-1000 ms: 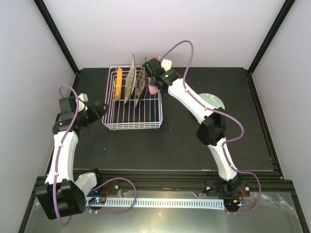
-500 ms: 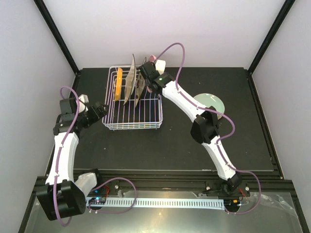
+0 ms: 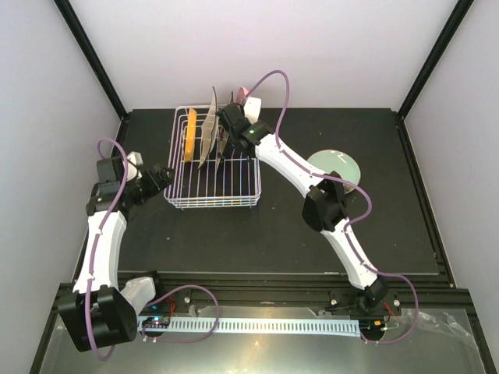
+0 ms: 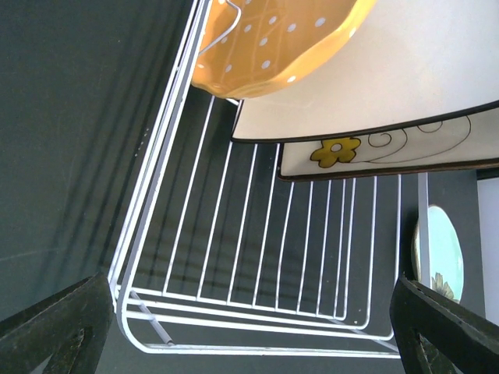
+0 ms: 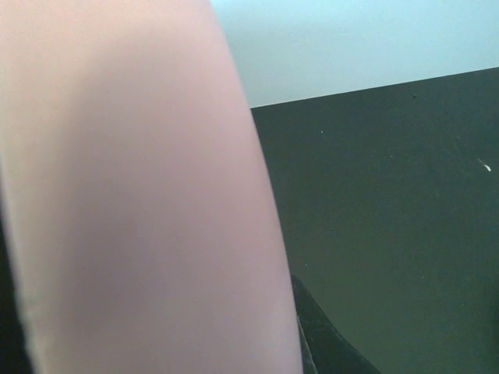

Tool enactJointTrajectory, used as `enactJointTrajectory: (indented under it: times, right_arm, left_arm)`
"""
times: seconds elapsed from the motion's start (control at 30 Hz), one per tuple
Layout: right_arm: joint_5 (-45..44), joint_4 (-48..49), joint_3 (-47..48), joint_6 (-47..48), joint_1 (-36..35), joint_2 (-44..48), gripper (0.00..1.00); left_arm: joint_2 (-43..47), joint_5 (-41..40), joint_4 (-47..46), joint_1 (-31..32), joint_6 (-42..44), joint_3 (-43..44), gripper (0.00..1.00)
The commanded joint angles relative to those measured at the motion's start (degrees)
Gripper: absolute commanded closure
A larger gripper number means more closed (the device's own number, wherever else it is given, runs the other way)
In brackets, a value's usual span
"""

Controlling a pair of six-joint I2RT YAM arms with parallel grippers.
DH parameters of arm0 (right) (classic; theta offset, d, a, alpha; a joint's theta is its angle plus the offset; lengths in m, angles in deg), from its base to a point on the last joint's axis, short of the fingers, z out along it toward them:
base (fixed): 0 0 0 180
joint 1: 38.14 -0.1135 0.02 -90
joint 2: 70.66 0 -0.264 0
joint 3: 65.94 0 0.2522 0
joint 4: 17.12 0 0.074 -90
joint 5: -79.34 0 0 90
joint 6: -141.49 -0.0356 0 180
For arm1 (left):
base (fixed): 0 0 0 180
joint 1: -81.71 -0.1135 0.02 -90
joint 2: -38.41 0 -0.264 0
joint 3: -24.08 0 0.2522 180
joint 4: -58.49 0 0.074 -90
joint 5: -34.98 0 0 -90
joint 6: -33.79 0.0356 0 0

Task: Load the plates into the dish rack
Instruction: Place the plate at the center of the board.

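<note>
The white wire dish rack (image 3: 251,185) stands at the back left of the mat. The orange plate (image 3: 191,134), the plain white square plate (image 3: 209,125) and the flowered cream plate (image 3: 227,131) stand upright in it. My right gripper (image 3: 231,125) is over the rack's back right and is shut on the pink plate (image 5: 132,195), which fills the left of the right wrist view. One dark finger (image 5: 335,347) shows beside it. The pale green plate (image 3: 337,167) lies flat on the mat to the right. My left gripper (image 3: 160,179) is open and empty at the rack's left side.
The black mat (image 3: 273,234) is ringed by a dark frame and white walls. The left wrist view shows the rack's near corner (image 4: 136,331), the orange plate (image 4: 265,47), both square plates above, and the green plate (image 4: 440,249) beyond.
My right arm has shifted slightly left with the pink plate, still over the rack's back right. This uncovered the green plate. The left arm has barely moved.
</note>
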Motion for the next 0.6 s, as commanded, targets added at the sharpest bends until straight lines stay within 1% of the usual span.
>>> enactJointTrajectory:
  times: [0.0, 0.43, 0.57]
  right_arm:
    - [-1.1, -1.7, -1.6, -1.3, -0.4, -2.0, 0.97]
    - [-2.3, -1.7, -7.4, -4.9, -0.1, 0.2, 0.99]
    - [-1.1, -0.8, -10.2, -6.3, 1.1, 2.0, 0.99]
  left_arm:
    - [-1.0, 0.7, -1.3, -0.1, 0.1, 1.5, 0.01]
    - [-1.7, 0.8, -0.9, -0.1, 0.6, 2.2, 0.01]
    - [-1.5, 1.4, -1.1, 0.1, 1.3, 2.2, 0.01]
